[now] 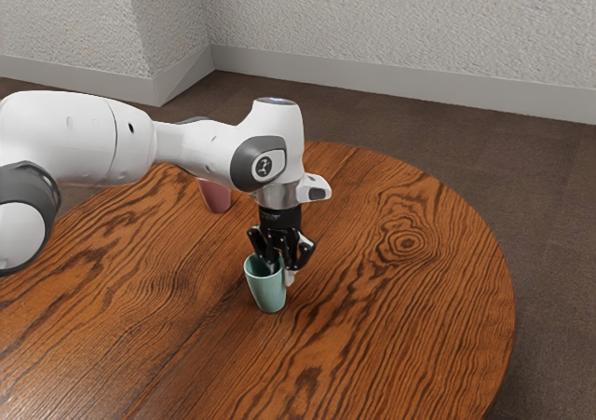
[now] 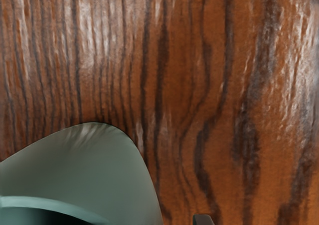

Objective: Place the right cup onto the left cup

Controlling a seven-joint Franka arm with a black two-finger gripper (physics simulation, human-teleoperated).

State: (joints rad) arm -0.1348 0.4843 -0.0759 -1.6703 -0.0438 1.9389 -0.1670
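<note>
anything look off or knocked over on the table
Nothing stands out: the green cup looks upright at the gripper, and the pink cup, partly hidden by the arm, looks upright too; no spill or damage visible.

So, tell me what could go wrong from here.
The pincer sits off-centre at the rim of the tapered mint-green cup, so pushing down or sideways might tip it.

If that cup is lifted from one side, it may hang tilted.

The pink cup stands apart, partly behind the white arm; a low swing across might knock it.
</note>
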